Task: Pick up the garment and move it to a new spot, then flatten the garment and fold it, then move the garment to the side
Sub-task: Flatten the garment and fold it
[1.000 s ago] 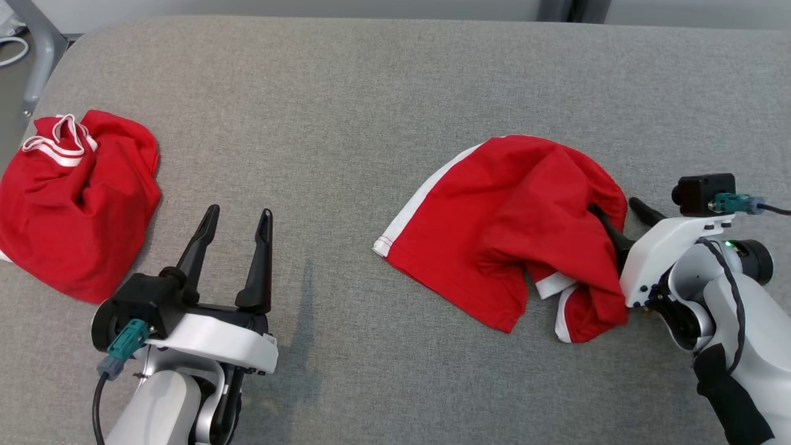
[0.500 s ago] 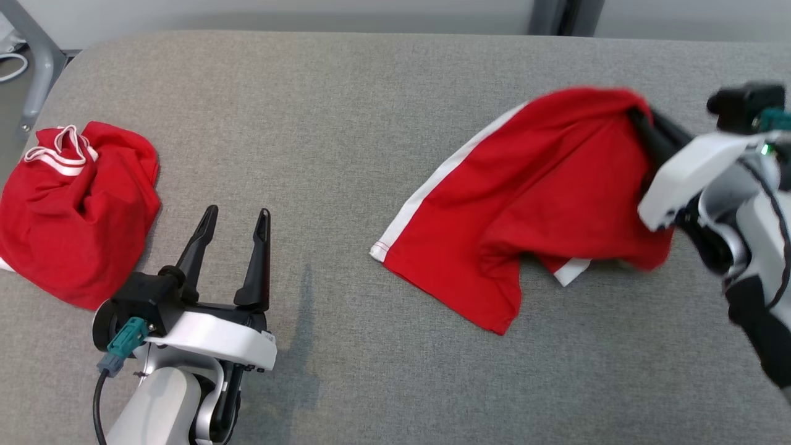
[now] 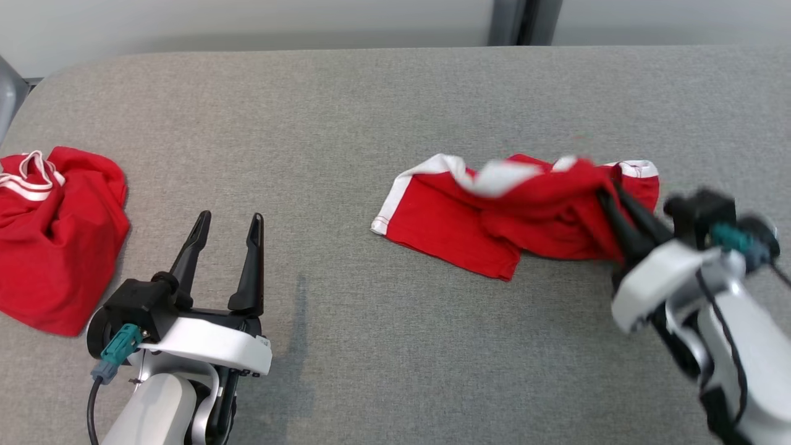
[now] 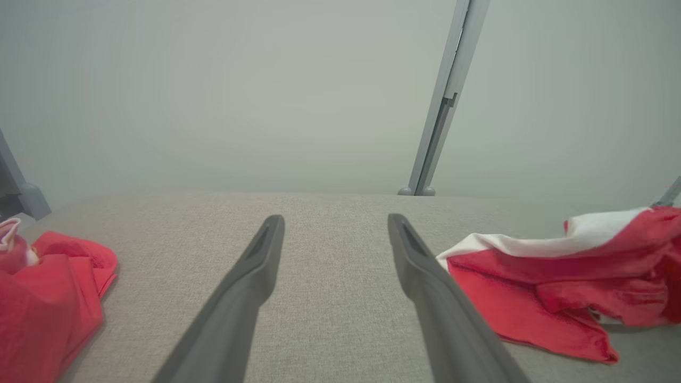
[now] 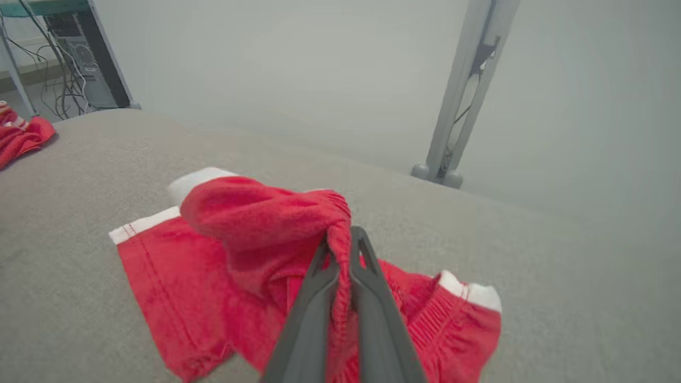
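Note:
A red garment (image 3: 469,228) with white trim lies crumpled on the grey padded table (image 3: 346,111), right of centre. My right gripper (image 3: 610,191) is shut on a bunched fold at its right end, holding that end slightly raised. In the right wrist view the fingers pinch red cloth (image 5: 213,276) at their tips (image 5: 340,239). My left gripper (image 3: 228,219) stands open near the front left, nothing between its fingers (image 4: 335,221); the garment (image 4: 532,298) lies to its right, apart from it.
A second crumpled red garment (image 3: 55,247) with white stripes lies at the table's left edge, also seen as a red heap (image 4: 48,298) and far off (image 5: 21,138). A grey post (image 4: 441,101) stands behind the table. Bare table separates the two garments.
My right gripper shut on the garment's right edge, lifted it up and back, then came down again; the cloth is now bunched and stretched sideways. The head camera has shifted. The left arm stayed still.

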Available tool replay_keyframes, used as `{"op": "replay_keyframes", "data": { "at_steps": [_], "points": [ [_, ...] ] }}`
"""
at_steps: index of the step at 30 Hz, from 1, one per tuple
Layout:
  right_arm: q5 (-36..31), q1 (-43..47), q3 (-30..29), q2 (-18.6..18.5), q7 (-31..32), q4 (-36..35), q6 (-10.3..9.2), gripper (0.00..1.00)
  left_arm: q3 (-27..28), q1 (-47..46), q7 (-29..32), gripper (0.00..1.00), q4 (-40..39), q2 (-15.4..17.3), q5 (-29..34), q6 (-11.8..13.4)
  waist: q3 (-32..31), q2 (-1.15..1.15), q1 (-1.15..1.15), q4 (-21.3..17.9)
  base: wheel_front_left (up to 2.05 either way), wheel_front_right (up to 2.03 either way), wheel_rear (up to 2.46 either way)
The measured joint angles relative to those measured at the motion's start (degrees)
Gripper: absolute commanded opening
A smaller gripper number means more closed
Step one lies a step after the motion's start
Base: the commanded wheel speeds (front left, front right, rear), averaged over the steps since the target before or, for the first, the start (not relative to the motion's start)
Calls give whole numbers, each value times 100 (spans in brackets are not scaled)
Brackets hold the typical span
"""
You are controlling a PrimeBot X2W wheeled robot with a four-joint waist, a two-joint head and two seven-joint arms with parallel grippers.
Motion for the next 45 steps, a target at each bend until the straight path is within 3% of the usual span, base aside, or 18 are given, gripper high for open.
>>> {"op": "replay_keyframes", "data": {
  "at_steps": [5, 9, 11, 12, 19, 29, 37, 45],
  "points": [
    [-156, 1400, -794, 442, -176, 43, 0, 0, -15, 29, 47, 100, -35, 37, -8, 13, -18, 0, 0, -121, 0, 0, 0],
    [-212, 1909, -1273, 808, -291, 126, 0, 0, 0, 58, 73, 100, -76, 102, -14, 53, -53, 0, 0, -214, 0, 0, 0],
    [-231, 1991, -1414, 949, -310, 148, 0, 44, 2, 74, 100, 100, -94, 122, -25, 63, -84, 0, 0, -250, 0, 0, 0],
    [-230, 2023, -1473, 999, -314, 148, 0, 100, -4, 93, 109, 100, -99, 126, -25, 79, -108, 0, 0, -259, 0, 0, 0],
    [-176, 2235, -1801, 1141, -361, -214, 0, 100, 12, 250, 159, 100, -182, 231, -34, 152, -270, 0, 0, -303, 0, 0, 0],
    [-456, 2429, -2528, 1120, -246, -1589, 0, 100, 200, 583, 143, 100, -353, 352, -58, 393, -610, 0, 0, -381, 0, 0, 0],
    [-656, 2576, -2507, 1272, 182, -2424, 0, 100, 226, 862, 185, 100, -528, 420, -57, 561, -911, 0, 0, -412, 0, 0, 0],
    [-643, 2922, -2540, 1432, 360, -2601, 0, 100, 207, 994, 252, 100, -673, 500, -57, 611, -986, 0, 0, -436, 0, 0, 0]
  ]
}}
